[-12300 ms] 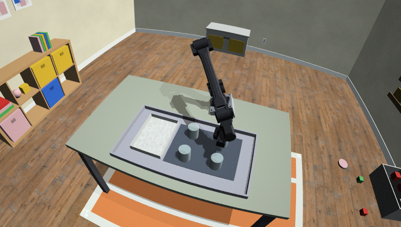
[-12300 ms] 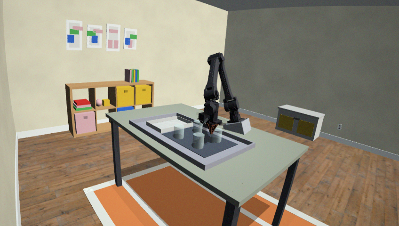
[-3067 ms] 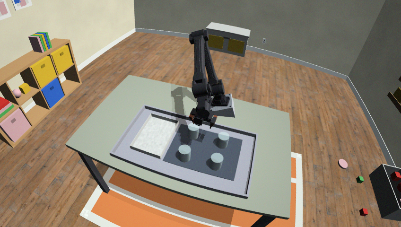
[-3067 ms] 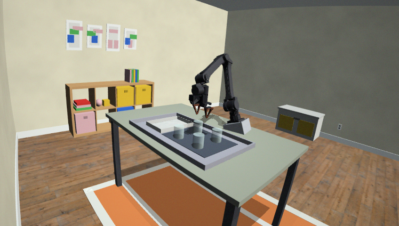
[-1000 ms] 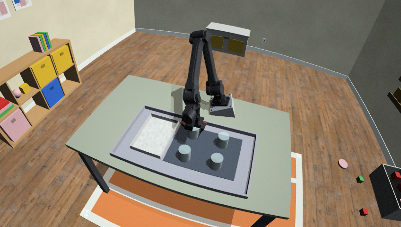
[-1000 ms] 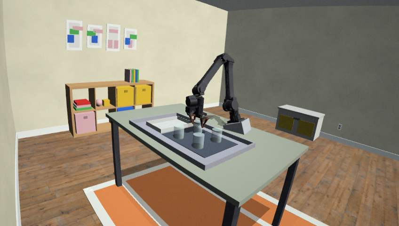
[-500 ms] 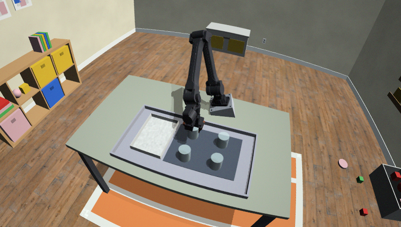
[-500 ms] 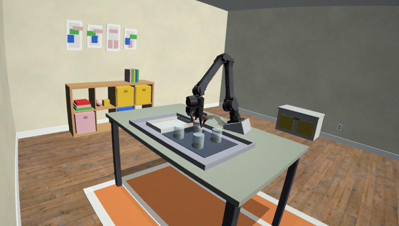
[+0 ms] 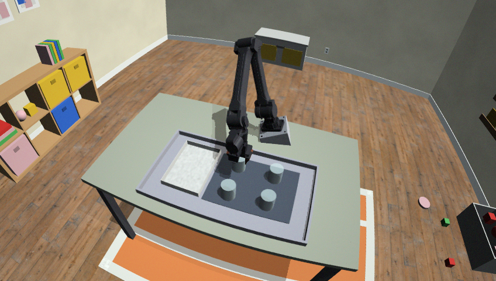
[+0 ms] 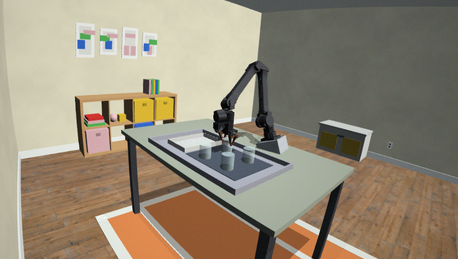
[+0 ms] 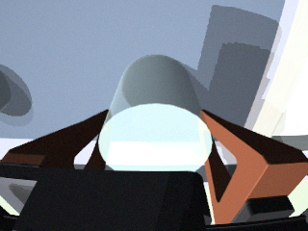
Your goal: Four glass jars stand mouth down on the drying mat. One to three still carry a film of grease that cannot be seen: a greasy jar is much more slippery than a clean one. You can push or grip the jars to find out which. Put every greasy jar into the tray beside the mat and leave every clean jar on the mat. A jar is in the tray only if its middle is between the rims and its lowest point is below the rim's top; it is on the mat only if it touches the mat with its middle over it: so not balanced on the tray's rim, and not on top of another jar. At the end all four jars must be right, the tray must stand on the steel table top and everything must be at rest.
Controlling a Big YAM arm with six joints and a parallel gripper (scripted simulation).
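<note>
Had the gripper [image 9: 238, 160] [image 10: 227, 142] [image 11: 155, 116] closed to the width of one jar [image 9: 238, 166] [image 10: 227, 147] [image 11: 155, 137], with the jaws well apart and bearing on opposite sides of the glass, at the centre of the wrist view. Kept that jar, by appearance, upright on the mat [image 9: 248, 182] [image 10: 241, 175] [image 11: 72, 48], just above centre in the top view. Left three others standing there: upper right [image 9: 276, 174], lower left [image 9: 228, 189] and lower right [image 9: 268, 200] of the group. Showed the tray [image 9: 181, 188] [image 10: 176, 146] left of the mat in the top view, without any jar inside. Judged as the grip-test step; called next for a slow, light lift or tug to check for slip, then transfer if greasy or release if clean. Showed no readable brand, label or writing.

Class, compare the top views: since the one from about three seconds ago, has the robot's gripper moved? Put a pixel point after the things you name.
Yes. The black gripper [image 9: 238, 157] [image 10: 228, 137] [image 11: 155, 116] has moved in the top view toward the white tray [image 9: 180, 188] [image 10: 176, 146], which stayed put.
</note>
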